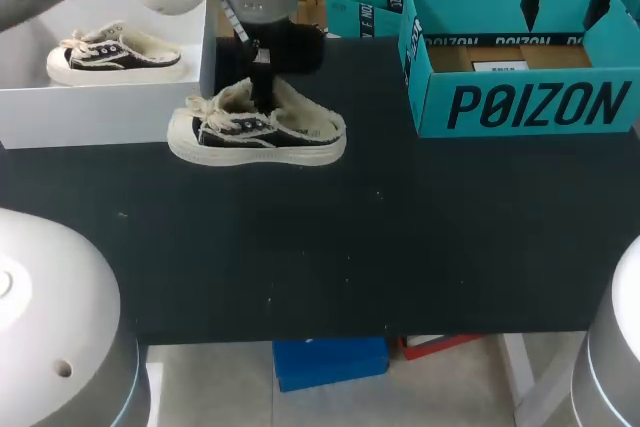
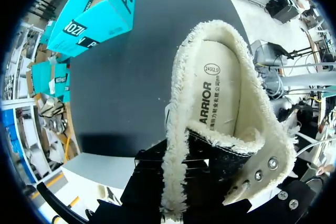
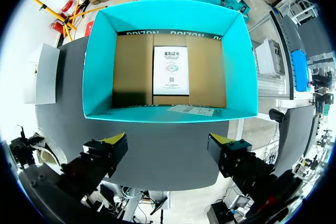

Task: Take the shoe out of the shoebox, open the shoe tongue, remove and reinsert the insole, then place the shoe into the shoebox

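The black table (image 1: 400,247) carries both boxes. At its far right stands the teal shoebox (image 1: 520,107), open at the top, with only a printed card (image 3: 170,70) on its brown floor. At the far left is a white box (image 1: 100,112) with a second shoe (image 1: 115,52) lying in it.

The shoe (image 1: 260,132) in hand is out of its box. It hangs upright from the left gripper above the table, left of the middle and just near of the white box, toe pointing left. It looks light: a soft dark canvas upper, a thick fleecy collar that will squash under pressure, and a pale rubber sole that is likely the only stiff part. The sole edge or the heel wall should give the firmest hold. The fleece may slip and compress.

The insole (image 2: 220,93) lies flat inside. It is probably thin and floppy, best pinched at its heel edge. The dark tongue (image 2: 220,153) will likely fold back easily.

The left gripper (image 1: 262,92) reaches down into the shoe's opening by the tongue. Its tips are hidden, so I cannot tell how far apart they stand, but they grip the shoe. The right gripper (image 3: 169,140) hangs above the teal shoebox, fingers spread wide, holding nothing.
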Tool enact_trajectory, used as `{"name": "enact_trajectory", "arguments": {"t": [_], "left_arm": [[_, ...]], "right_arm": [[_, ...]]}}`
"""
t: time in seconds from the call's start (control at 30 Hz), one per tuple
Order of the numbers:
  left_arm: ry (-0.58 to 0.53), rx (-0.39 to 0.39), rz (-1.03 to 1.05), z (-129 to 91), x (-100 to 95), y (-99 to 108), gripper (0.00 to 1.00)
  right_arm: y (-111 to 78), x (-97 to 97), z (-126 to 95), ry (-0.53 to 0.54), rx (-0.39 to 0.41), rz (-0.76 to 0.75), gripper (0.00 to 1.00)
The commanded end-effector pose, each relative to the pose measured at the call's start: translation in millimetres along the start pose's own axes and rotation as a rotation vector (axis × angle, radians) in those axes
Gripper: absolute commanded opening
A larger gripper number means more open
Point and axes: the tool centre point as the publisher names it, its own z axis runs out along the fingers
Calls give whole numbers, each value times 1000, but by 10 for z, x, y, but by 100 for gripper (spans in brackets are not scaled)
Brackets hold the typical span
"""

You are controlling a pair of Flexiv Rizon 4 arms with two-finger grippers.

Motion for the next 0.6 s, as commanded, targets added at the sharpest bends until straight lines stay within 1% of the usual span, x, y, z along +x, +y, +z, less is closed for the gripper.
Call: {"name": "enact_trajectory", "arguments": {"t": [0.03, 0.33, 0.5, 0.6], "left_arm": [[18, -1, -2, 292, -41, -119, 0], [52, 7, -21, 789, 29, -309, 0], [75, 3, -20, 1020, 86, -396, 0], [83, 1, -18, 1118, 119, -432, 0]], "right_arm": [[5, 0, -2, 0, 1, 0, 100], [5, 0, -2, 0, 1, 0, 100], [5, 0, -2, 0, 1, 0, 100], [5, 0, -2, 0, 1, 0, 100]]}}
